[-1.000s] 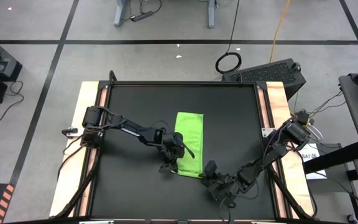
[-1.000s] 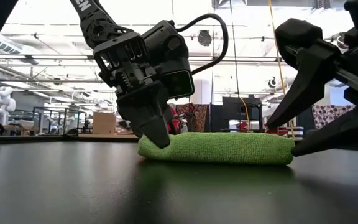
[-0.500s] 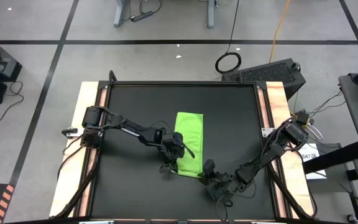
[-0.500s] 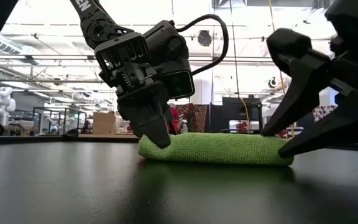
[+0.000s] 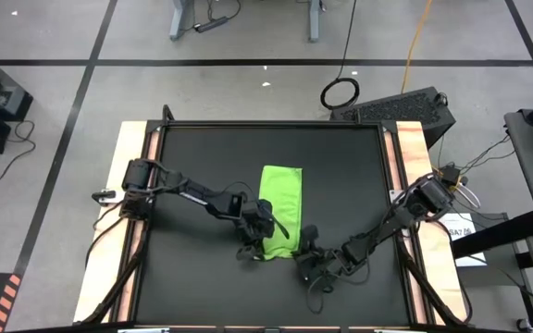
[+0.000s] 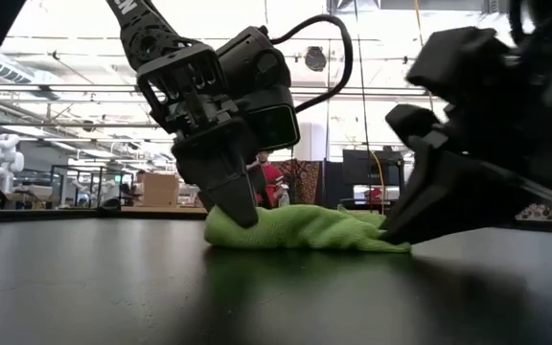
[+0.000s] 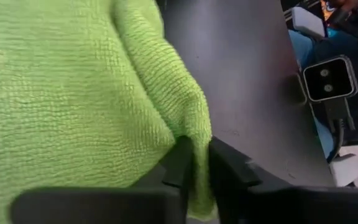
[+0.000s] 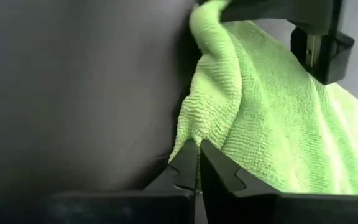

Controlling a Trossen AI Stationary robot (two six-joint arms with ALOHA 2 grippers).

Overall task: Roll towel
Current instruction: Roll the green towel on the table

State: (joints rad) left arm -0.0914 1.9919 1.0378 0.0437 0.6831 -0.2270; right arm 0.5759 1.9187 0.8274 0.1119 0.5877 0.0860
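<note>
The lime-green towel (image 5: 281, 196) lies on the black table top as a narrow folded strip running from far to near; its near end (image 6: 300, 230) is bunched and rumpled. My left gripper (image 5: 254, 248) stands at the near left corner, shut on the cloth. My right gripper (image 5: 302, 259) is at the near right corner with its fingers shut at the towel's edge. In the low view the left gripper (image 6: 233, 206) comes down on the towel's left end and the right gripper (image 6: 398, 228) meets its right end. My left gripper pinches a raised fold at the towel's near left corner (image 7: 197, 149) between its two fingers (image 7: 180, 163). The fingers come from above, slanting down. The rest of the towel lies on the table. My right gripper pinches the edge of the towel's near right corner (image 8: 190, 138) at its fingertips (image 8: 185, 163), coming low from the table's right. That corner is gathered up while the rest of the towel stays on the table.
Pale wooden strips (image 5: 135, 231) run along the table's left and right sides. A black keyboard-like box (image 5: 401, 109) and a cable ring (image 5: 340, 92) sit beyond the far right corner. Bare black surface (image 5: 202, 166) surrounds the towel.
My right gripper has moved toward the table's left, onto the towel's near right corner, and has shut there. The towel's near end has been pushed in from the right, so it is narrower and bunched; the far part has stayed flat.
</note>
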